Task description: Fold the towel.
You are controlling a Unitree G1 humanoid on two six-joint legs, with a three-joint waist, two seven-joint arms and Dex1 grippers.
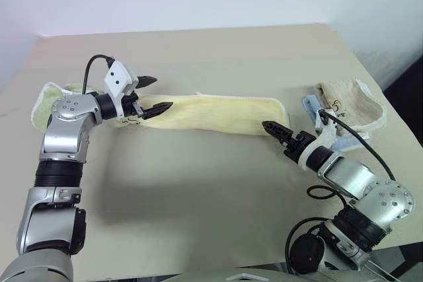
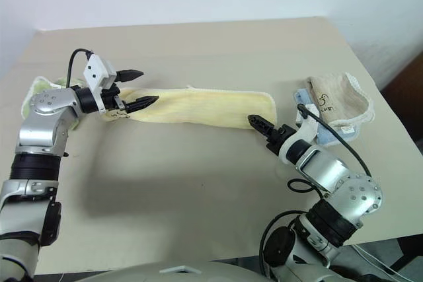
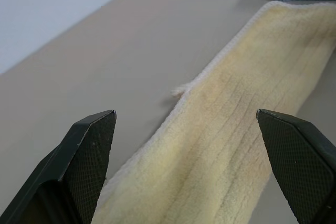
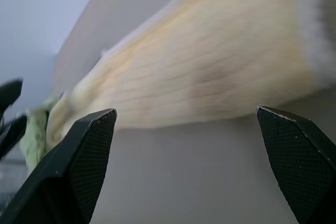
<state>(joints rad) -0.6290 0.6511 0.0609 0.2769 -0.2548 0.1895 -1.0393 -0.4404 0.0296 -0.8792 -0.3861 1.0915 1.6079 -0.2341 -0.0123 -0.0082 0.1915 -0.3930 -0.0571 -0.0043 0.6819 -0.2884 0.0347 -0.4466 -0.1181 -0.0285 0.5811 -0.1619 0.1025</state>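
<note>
Towel (image 1: 218, 114): lying as a long, narrow pale yellow strip across the middle of the table (image 1: 198, 216), already doubled lengthwise by the look of it, whitish edging running along the far side

Left end: sitting just under the left gripper (image 1: 151, 95), beside a green towel (image 1: 47, 100) that is peeking out behind that arm; a small dark embroidered mark is showing there

Right end: stopping just short of the tan-beige towel (image 1: 349, 105) and the blue cloth (image 1: 316, 106) stacked under it

Left gripper: hovering over the strip's left end, fingers (image 3: 86, 153) standing wide apart and gripping nothing

Right gripper (image 2: 260, 124): pointing at the strip's right end from the near side, fingers (image 4: 79, 156) spread wide and empty in its wrist view

Handling: looking light, soft and floppy; terry pile is likely giving good grip, but the layers are likely slipping apart or sagging once lifted

Where to hold: pinching both layers together at a short end, near its corners, is looking safest, so the fold carries over as one

Stage: seemingly readying for the crosswise fold, end over end

Risk: catching only the top layer and opening the strip
</note>
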